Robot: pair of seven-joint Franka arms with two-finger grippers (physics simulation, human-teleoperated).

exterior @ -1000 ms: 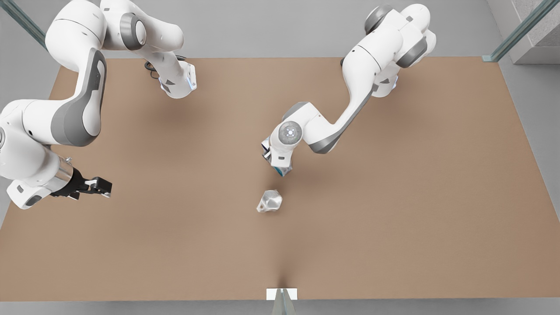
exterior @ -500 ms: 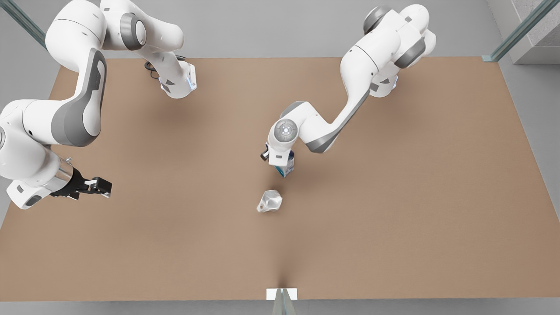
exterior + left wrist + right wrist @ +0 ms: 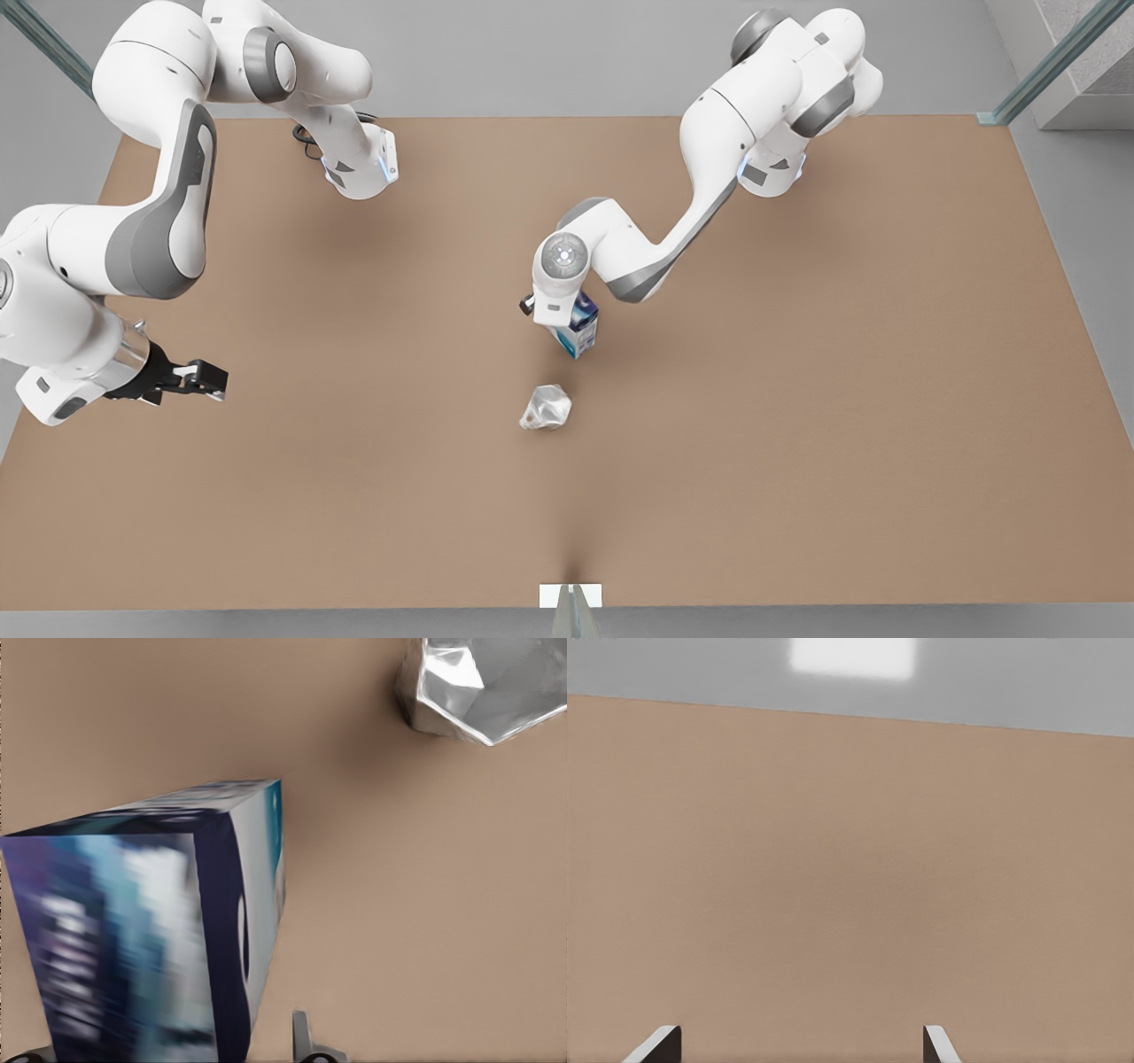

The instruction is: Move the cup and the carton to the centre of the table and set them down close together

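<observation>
Two things sit near the desk's (image 3: 797, 399) middle in the front view: the carton (image 3: 578, 330), under the left claw (image 3: 567, 323), and the cup (image 3: 546, 408) just beside it toward the near edge. The right claw (image 3: 190, 379) waits by the left edge. In the left wrist view the carton (image 3: 151, 930) stands between spread fingers (image 3: 303, 1038), apparently let go, the cup (image 3: 478, 687) close by. The right wrist view shows wide, empty fingers (image 3: 660, 1043). The placing looks nearly finished; only withdrawal seems left.
</observation>
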